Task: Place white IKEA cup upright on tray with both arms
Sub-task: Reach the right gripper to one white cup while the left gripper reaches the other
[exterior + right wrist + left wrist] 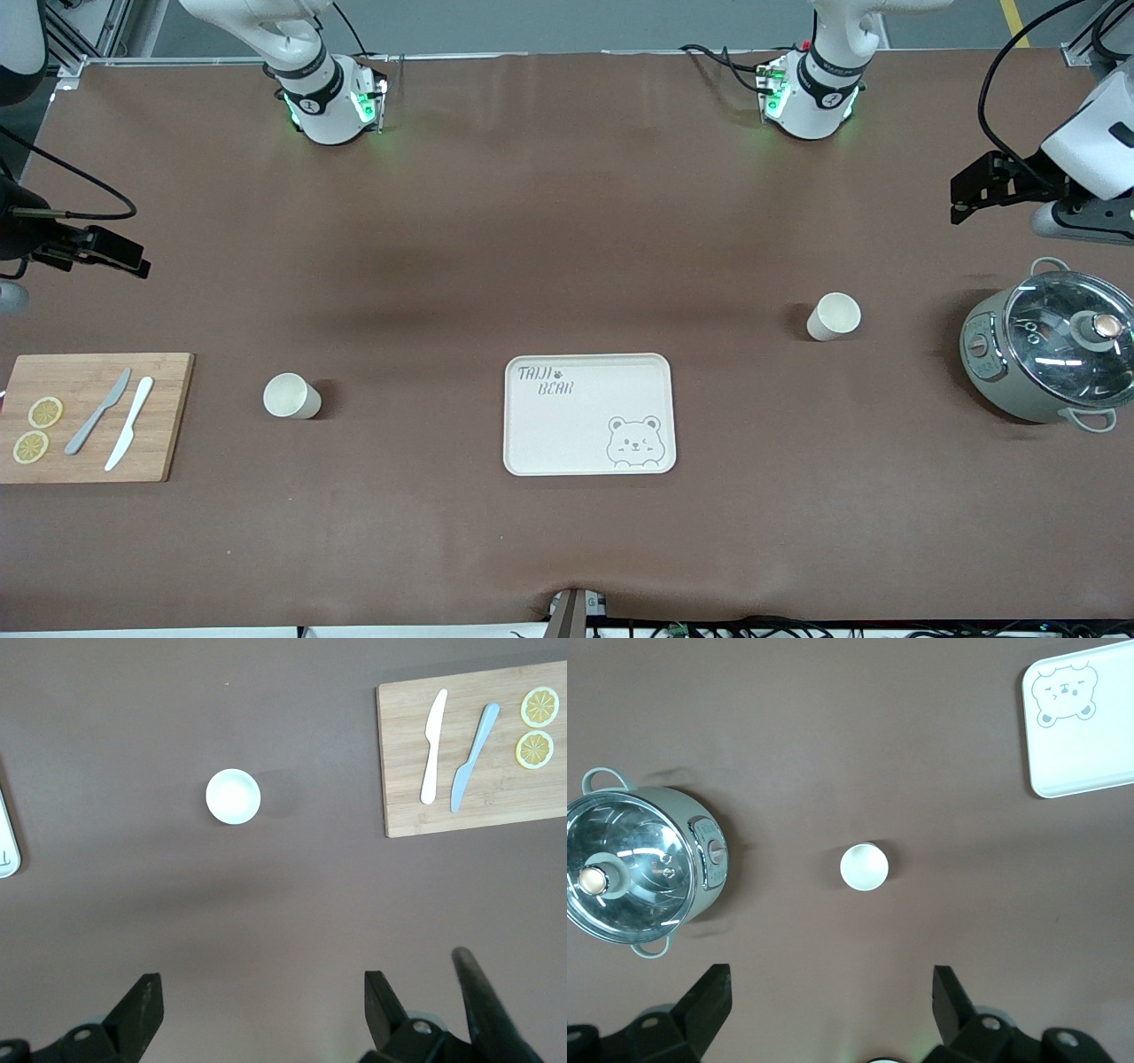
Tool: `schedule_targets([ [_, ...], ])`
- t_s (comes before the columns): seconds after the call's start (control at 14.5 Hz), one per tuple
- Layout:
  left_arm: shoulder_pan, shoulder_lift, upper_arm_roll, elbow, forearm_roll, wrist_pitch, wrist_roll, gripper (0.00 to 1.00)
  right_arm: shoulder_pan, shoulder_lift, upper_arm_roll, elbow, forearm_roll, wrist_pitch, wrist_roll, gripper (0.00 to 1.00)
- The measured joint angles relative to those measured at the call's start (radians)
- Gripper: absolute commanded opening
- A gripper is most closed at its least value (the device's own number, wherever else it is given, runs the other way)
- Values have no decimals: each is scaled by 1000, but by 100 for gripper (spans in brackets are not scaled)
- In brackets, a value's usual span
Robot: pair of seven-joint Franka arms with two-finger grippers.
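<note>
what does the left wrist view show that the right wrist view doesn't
Only the left wrist view: the pot with its glass lid, the cup toward the left arm's end, the tray's bear face and the open left gripper.

Only the right wrist view: the cutting board with two knives and lemon slices, the other cup and the open right gripper.

Both: the tray and the brown table.

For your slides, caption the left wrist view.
Open left end effector above a cup, between pot and tray.
</note>
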Motion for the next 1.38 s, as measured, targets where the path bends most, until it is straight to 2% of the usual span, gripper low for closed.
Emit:
schedule_targets([
  [0.34, 1, 14, 1, -8, 1, 0, 1, 100, -1, 0, -2, -3, 0, 1, 0, 100],
  [0.48, 1, 21, 0, -61, 1, 41, 2, 100, -5, 0, -4, -3, 0, 1, 1, 100],
  [0.76, 7, 25, 0, -252, 2, 254, 3, 100, -9, 0, -5, -5, 0, 1, 1, 100],
  [1.1, 9, 12, 0, -528, 2, 595, 3, 100, -9, 0, -5, -6, 0, 1, 1, 100],
  [1.38, 23, 10, 1, -685, 3, 811, 4, 100, -9, 0, -3, -14, 0, 19, 1, 100],
])
